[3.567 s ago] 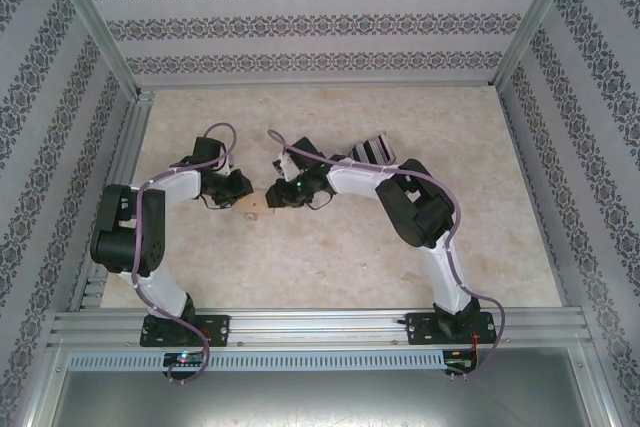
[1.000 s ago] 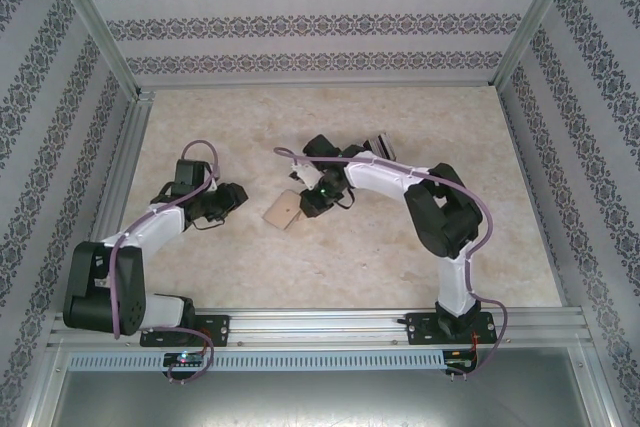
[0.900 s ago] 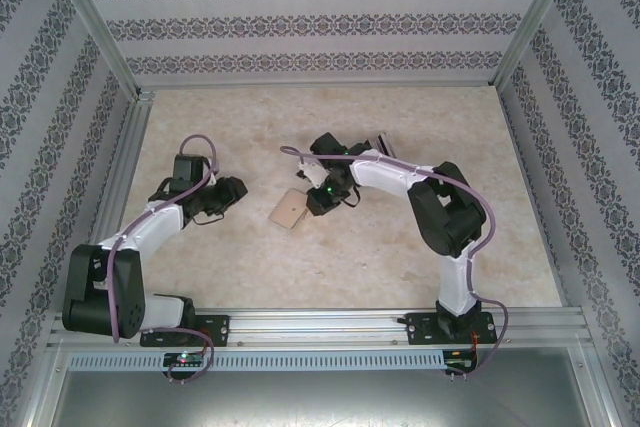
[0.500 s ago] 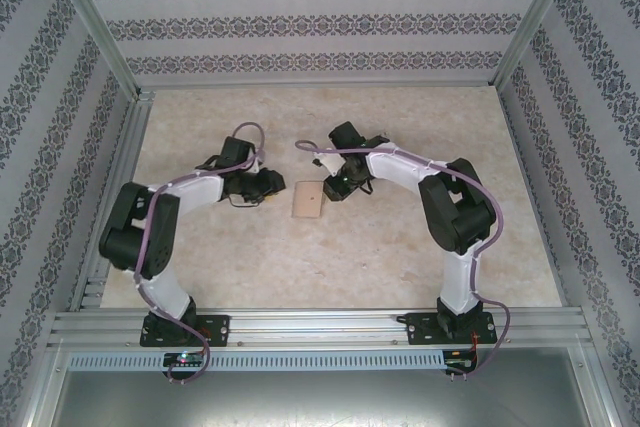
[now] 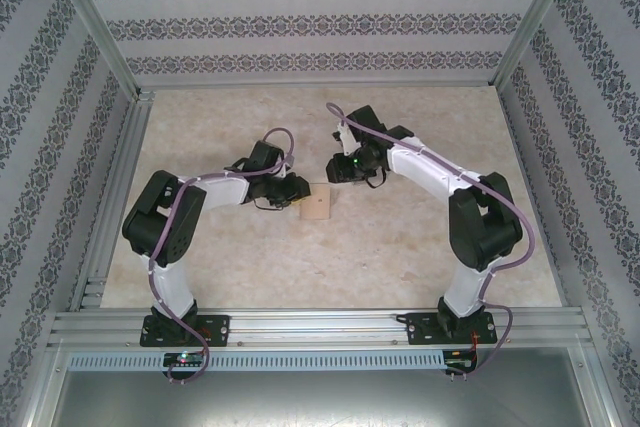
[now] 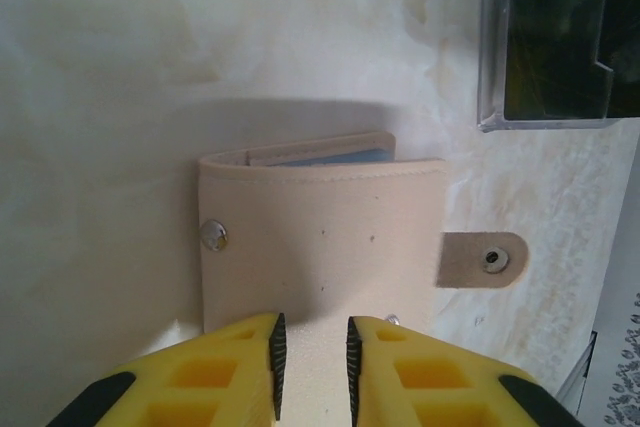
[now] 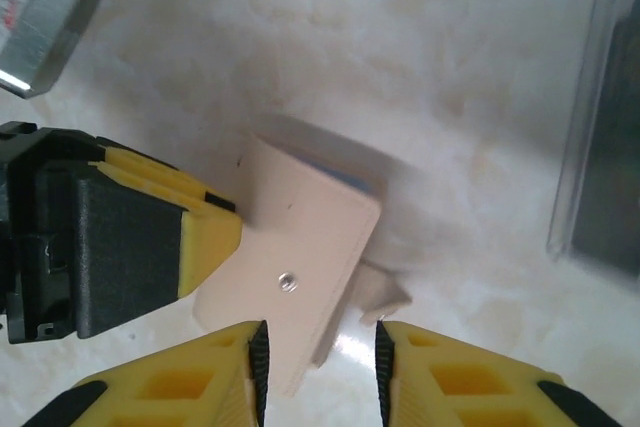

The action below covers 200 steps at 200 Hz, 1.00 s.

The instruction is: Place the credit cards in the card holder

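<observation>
Card holder [image 6: 320, 237] on the surface [image 6: 100, 97], right in front of both sets of fingers | left fingers [image 6: 230, 367] closing on its near edge | right fingers [image 7: 440, 377] spread, holder's corner under the gap | blue card [image 6: 330, 157] peeking out the side away from the left fingers, looks like

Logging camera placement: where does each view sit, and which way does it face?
Top external: above and behind the robot, facing down at the table; both arms show, left tool and right tool at the holder.
Left wrist: on the left arm, facing past its yellow fingers at the holder.
Right wrist: on the right arm, facing the holder; own fingers, plus the left tool.
Shared: all see the holder.
</observation>
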### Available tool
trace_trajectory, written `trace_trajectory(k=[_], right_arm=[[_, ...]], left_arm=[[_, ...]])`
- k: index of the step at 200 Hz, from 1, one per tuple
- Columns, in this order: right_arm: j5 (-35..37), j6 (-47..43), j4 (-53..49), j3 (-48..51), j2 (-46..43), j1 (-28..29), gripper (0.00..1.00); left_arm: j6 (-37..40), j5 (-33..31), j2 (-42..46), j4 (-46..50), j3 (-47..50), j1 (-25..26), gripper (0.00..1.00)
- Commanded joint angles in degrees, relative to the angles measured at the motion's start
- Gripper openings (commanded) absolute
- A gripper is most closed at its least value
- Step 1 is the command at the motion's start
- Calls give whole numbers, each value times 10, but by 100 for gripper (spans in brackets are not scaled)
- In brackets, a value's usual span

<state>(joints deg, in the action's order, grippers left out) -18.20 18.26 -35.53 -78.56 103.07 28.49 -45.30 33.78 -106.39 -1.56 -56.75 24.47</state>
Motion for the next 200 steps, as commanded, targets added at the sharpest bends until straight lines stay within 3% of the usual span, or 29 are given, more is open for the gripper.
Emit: trace_trajectory(k=[1,85,158,200], right_arm=[[42,78,-49,10,5,16,35],[58,88,-50,-25,84,17,30],[98,76,-63,-39,79,8,29],[94,71,-70,-48,89,11,17]], left_arm=[[-42,-30,0,-33,32,15,24],[-94,-69,-7,-83,69,44,22],[-91,-78,-3,-77,69,44,21],[-88,-81,-1,-70,69,44,21]])
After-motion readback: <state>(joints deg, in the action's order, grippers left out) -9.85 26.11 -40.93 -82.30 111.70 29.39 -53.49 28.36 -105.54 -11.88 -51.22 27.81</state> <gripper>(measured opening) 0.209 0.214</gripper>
